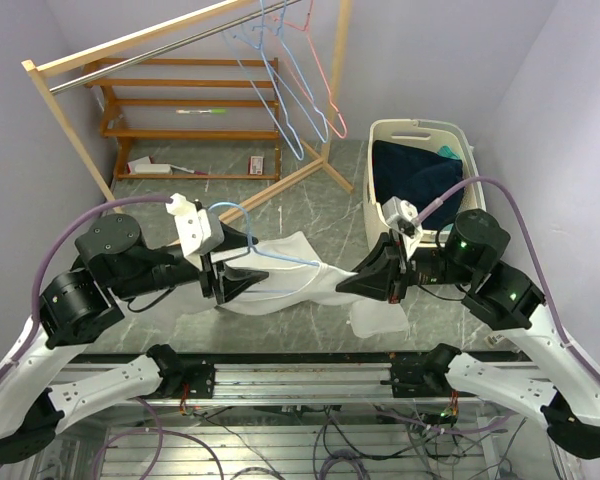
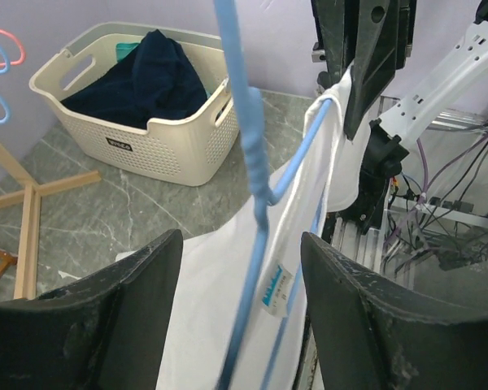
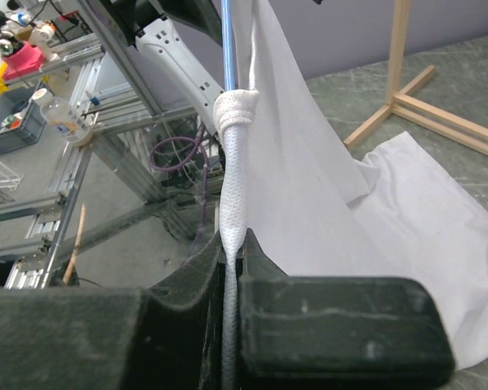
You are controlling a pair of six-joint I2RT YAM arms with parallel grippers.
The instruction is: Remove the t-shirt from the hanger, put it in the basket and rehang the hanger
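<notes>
White t-shirt [image 1: 290,275] hangs on the blue hanger [image 2: 246,122] between your 2 arms, trailing onto the surface [image 1: 330,205]. Right jaws pinch its bunched cloth tight. Left jaws stand wide open, with the hanger's stem running straight through the gap, untouched.

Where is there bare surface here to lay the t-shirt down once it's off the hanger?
Bare marble lies between the foot of the wooden rack and the basket, beyond the t-shirt. Crowded between the left gripper and right gripper, around the hanger; the basket holds dark clothes.
</notes>
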